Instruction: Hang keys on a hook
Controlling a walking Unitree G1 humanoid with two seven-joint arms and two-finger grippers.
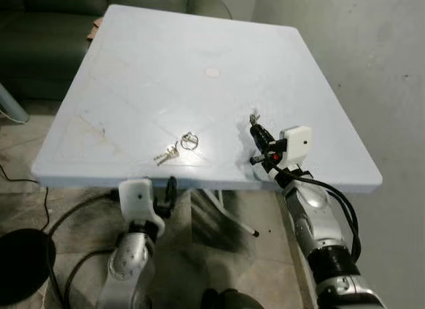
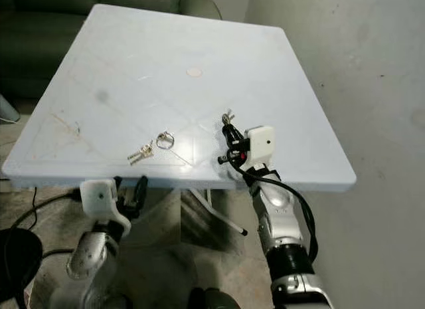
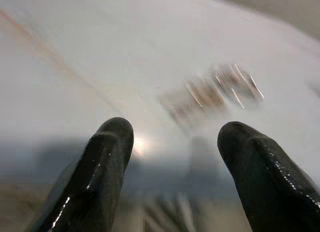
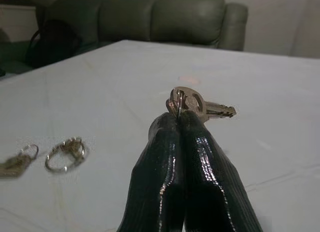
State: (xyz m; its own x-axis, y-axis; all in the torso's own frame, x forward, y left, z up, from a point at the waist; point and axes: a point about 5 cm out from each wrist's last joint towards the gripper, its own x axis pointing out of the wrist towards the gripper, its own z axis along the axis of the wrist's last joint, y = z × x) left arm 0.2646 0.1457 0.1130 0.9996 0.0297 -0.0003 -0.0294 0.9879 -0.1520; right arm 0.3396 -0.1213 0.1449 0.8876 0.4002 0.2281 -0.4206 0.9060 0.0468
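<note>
A bunch of small keys (image 1: 167,153) with a loose ring (image 1: 190,141) beside it lies on the pale blue table (image 1: 166,70), near its front edge. My right gripper (image 1: 256,129) hovers over the table to the right of them. It is shut on a small ring of silver keys (image 4: 187,102) that sticks up above the fingertips. My left gripper (image 1: 167,196) is low, just at the table's front edge and on the near side of the keys. Its fingers (image 3: 107,147) are open with nothing between them. In the left wrist view the keys (image 3: 215,90) appear blurred ahead.
A dark green sofa (image 1: 40,30) stands behind the table. A grey wall (image 1: 378,63) runs close along the right side. Black cables (image 1: 66,216) and a round black object (image 1: 20,262) lie on the floor at the left. Table legs (image 1: 219,216) stand under the front edge.
</note>
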